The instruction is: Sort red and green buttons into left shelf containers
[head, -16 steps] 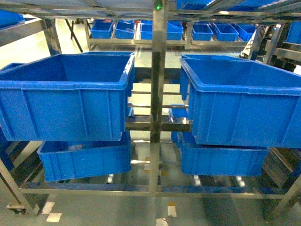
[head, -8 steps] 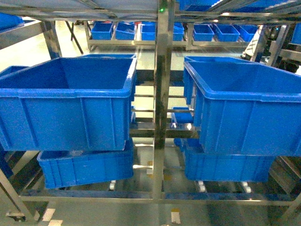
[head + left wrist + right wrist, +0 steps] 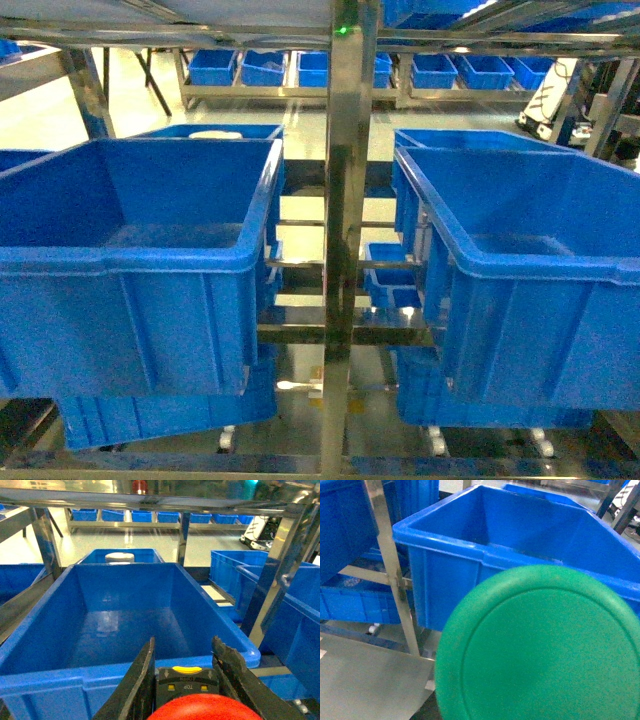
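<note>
Only wrist views: left claw (image 3: 185, 680) clamped on red button (image 3: 205, 707); right claw's grip untellable.

**One small word on the red button's body**

Between the left gripper's (image 3: 185, 667) two black fingers, the dark body of the red button (image 3: 187, 680) carries a small line of pale lettering just under its yellow tab; it appears to read "TOP", with a smaller word above it too blurred to make out. Nothing else legible shows.

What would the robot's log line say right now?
left fingers: hold red button | in front of left bin | green button: near right bin
</note>
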Controlling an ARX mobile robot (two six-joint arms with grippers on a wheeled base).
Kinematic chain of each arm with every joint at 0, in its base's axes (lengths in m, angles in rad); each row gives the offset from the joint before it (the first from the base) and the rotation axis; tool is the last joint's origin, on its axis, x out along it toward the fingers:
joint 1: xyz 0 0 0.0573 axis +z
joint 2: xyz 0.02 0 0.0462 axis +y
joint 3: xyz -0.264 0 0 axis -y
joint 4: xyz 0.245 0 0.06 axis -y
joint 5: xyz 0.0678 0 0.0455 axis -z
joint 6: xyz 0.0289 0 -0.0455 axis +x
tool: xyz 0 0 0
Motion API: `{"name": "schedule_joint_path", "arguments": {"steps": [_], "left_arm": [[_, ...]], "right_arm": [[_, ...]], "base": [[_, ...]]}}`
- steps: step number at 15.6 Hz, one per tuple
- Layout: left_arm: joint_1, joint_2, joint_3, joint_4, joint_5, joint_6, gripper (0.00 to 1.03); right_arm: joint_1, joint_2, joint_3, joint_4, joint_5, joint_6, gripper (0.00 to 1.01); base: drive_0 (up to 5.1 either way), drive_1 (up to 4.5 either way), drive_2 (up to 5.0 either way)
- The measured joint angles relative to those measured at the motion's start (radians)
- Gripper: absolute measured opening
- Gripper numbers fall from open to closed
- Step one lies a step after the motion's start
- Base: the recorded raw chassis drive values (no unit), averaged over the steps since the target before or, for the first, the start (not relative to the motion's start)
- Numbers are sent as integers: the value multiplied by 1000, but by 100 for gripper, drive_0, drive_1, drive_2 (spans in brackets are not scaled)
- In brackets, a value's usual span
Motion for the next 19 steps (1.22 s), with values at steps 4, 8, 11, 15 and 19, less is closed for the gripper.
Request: {"name": "schedule_joint_path", "arguments": {"steps": [4,8,11,15,19], "left_arm": [[0,2,0,0,0,0,29],[2,5,0,5,-2,0,29],[2,5,0,2,-1,0,29],[2,4,0,1,-2,0,29],[1,3,0,2,-2,0,29]], "right_arm": [[0,0,0,0,0,0,27],[0,4,0,4,0,0,27],[0,8,0,4,3,-3,27],[50,176,159,-10,87,-33,27],[68,427,365,-53,134,-70,27]], "base": [[-7,423,-437],[-7,423,-437],[-7,423,-437],[-7,423,-437],[-7,423,-437]]}}
